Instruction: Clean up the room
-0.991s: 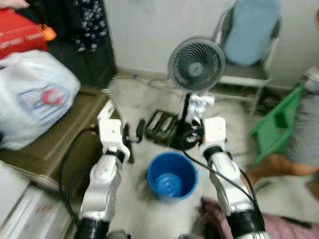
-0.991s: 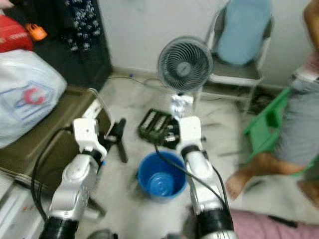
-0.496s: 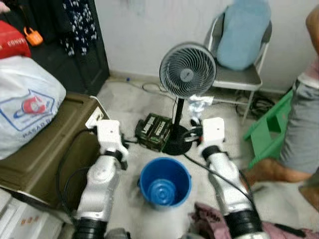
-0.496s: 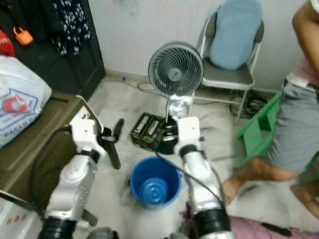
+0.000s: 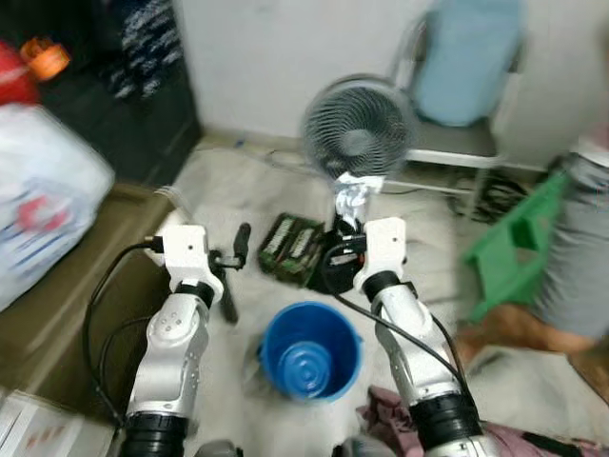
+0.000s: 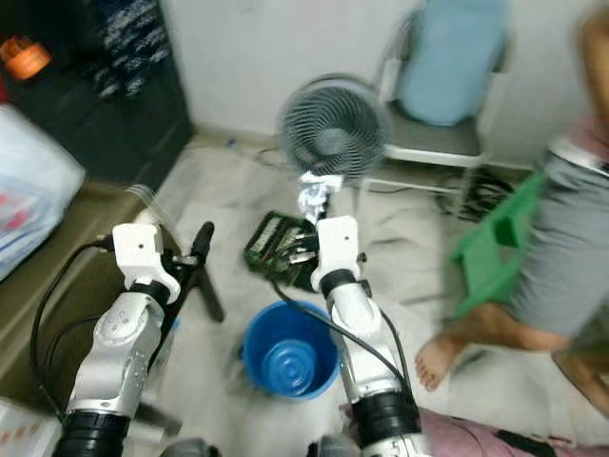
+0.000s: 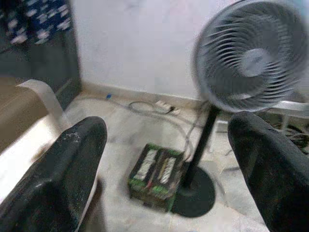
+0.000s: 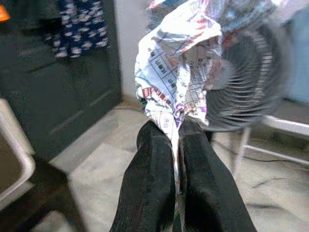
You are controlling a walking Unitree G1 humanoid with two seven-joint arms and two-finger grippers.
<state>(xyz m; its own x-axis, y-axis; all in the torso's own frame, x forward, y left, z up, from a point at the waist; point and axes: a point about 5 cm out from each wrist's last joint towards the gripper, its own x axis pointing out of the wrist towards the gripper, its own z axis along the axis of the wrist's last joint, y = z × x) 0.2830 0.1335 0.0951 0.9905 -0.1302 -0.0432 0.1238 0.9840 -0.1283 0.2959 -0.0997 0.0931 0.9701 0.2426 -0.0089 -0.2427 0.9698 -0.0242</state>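
My right gripper (image 5: 354,211) is shut on a crumpled printed wrapper (image 8: 178,67) and holds it up in front of the standing fan (image 5: 359,129). The wrapper (image 5: 354,195) pokes up above the fingers (image 8: 149,193). A blue bucket (image 5: 310,349) stands on the floor below and between my two arms, with nothing lying inside. My left gripper (image 5: 236,259) is open and holds nothing, left of the bucket, with its fingers (image 7: 58,179) spread wide apart. Pink cloth (image 5: 395,419) lies on the floor by my right arm.
A green-black box (image 5: 293,246) lies by the fan's base. An olive trunk (image 5: 57,286) with a white plastic bag (image 5: 43,200) on it stands at the left. Against the wall is a chair (image 5: 466,86) with a blue cushion. A person's legs (image 5: 561,276) and a green stool (image 5: 514,243) are at the right.
The camera has shifted and blurred. My right gripper with the wrapper has moved left and a little up, nearer the fan's head. My left gripper stays open.
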